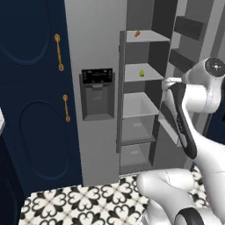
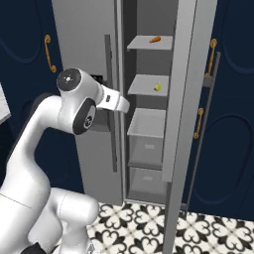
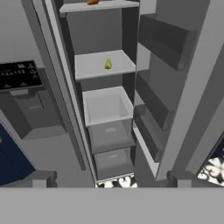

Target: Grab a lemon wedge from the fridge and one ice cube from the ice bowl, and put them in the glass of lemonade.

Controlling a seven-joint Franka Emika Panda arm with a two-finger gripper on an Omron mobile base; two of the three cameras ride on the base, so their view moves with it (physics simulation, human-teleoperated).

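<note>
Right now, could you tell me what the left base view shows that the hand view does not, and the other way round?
The left base view takes in far more of the navy cabinets with gold handles and the patterned floor in front of the fridge. The hand view shows more of the open door's inner racks. Both show the lemon wedge on the second shelf, the small orange piece on the shelf above it, and the black dispenser panel.

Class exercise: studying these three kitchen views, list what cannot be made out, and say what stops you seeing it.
- Lemon wedge: too small for its shape to show.
- Orange piece on the top shelf: cut by the hand view's top edge.
</note>
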